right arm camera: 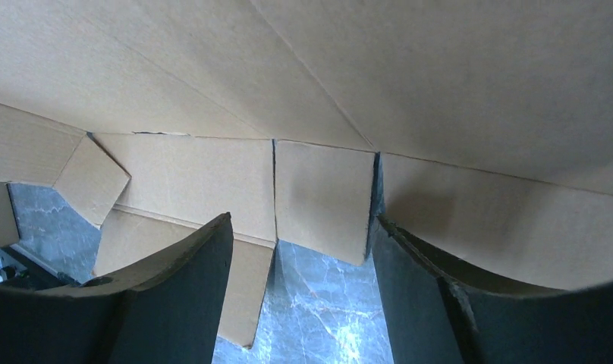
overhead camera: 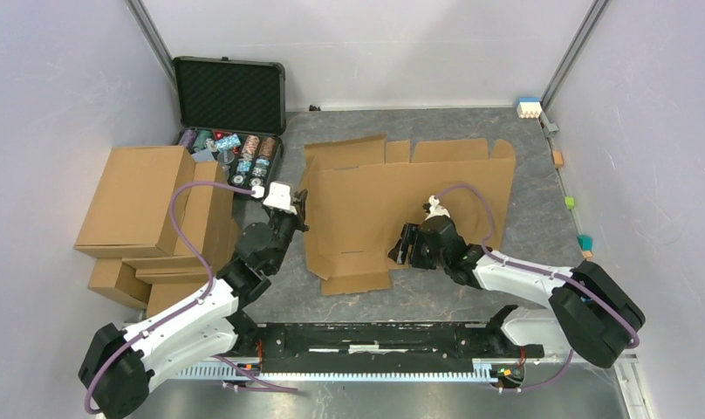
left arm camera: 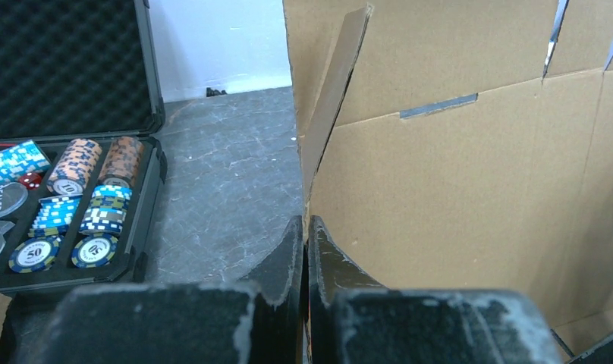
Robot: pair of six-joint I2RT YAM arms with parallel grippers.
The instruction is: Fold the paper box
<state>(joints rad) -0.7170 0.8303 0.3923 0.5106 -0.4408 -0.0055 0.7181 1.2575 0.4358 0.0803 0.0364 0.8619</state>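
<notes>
Raised at a slant over the grey stone-patterned table [overhead camera: 471, 297], the paper box [overhead camera: 401, 196], a brown die-cut corrugated cardboard sheet, is met at its left edge by the left gripper [overhead camera: 300, 207], whose jaws are closed, apparently pinching a raised flap. The right gripper [overhead camera: 405, 247] is held wide above the near edge.

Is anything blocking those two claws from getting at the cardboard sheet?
Nothing visible does. The left gripper is shut right at the left edge of the paper box, apparently pinching it. The right gripper hangs open just above its near flaps. The chip case and the stacked cartons sit off to the left, apart from it.
</notes>
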